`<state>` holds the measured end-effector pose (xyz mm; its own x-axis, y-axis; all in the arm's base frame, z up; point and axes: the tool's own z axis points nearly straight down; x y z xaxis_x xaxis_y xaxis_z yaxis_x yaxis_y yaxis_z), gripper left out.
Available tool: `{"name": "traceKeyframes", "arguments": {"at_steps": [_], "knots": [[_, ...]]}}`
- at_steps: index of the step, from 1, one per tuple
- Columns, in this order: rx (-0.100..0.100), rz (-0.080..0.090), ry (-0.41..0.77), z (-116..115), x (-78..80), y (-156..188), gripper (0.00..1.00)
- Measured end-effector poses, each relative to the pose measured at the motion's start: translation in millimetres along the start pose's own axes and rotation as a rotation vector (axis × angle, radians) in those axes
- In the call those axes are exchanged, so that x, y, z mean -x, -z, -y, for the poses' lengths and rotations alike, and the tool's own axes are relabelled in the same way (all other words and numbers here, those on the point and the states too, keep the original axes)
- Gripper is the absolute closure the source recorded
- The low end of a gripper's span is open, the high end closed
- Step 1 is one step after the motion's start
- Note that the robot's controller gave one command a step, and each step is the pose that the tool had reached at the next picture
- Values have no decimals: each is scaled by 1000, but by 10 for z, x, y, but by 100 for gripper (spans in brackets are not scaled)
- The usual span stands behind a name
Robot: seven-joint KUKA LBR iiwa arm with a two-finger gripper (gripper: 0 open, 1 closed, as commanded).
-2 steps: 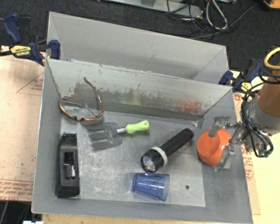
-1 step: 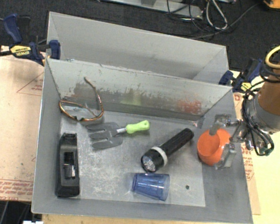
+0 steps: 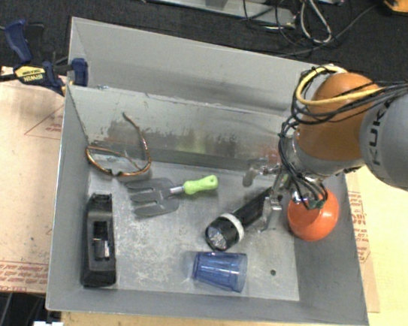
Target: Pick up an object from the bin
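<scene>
The gripper hangs low in the right part of the bin, at the rear end of a black flashlight that lies slanted on the floor. An orange ball sits just beside it, to the right. Whether the claw is open or closed I cannot tell, as the wrist hides it. Near the flashlight head lies a blue cup on its side; further left are a green-handled fork, glasses and a black box.
</scene>
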<state>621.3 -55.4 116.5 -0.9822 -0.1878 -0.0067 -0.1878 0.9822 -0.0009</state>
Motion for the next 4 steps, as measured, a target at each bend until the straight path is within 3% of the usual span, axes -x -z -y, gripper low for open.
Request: {"name": "traceKeyframes", "arguments": {"at_steps": [1, 2, 3, 4], "knots": [[-2, 0, 159, 641, -160, -355, 0], [7, 1, 242, -159, 70, -462, 0], [-3, 8, 447, -6, 173, -461, 0], [7, 3, 254, -157, 80, -463, 100]]}}
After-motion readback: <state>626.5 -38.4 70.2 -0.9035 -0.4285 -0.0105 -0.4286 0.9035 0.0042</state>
